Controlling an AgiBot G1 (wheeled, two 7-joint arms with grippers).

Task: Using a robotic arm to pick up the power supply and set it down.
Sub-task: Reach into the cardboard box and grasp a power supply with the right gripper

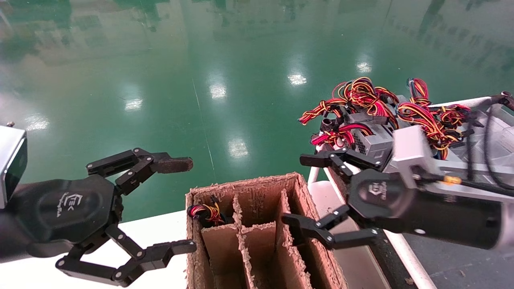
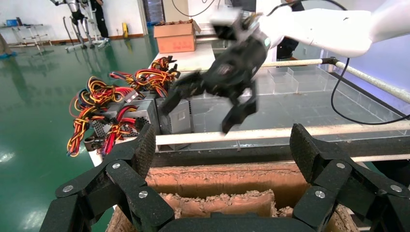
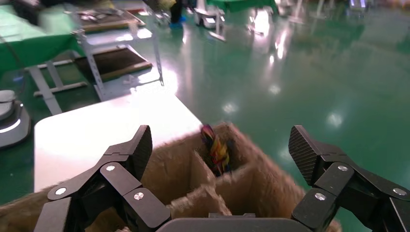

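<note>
Several grey power supplies (image 1: 379, 142) with red, yellow and black wire bunches lie heaped on the right-hand cart; the left wrist view shows them too (image 2: 138, 113). My right gripper (image 1: 301, 192), on the white arm (image 2: 329, 24), hangs open and holds nothing, between the heap and the brown divided cardboard box (image 1: 249, 228). In its own view the right gripper (image 3: 221, 147) spreads wide above that box. A wire bunch (image 1: 207, 212) pokes out of the box's far left compartment. My left gripper (image 1: 180, 205) is open and holds nothing, left of the box.
The cardboard box stands on a white table (image 1: 152, 233). The cart has a white rail (image 1: 461, 102) and clear bins. Green floor lies beyond. A second cardboard box (image 2: 176, 36) sits far off on another table.
</note>
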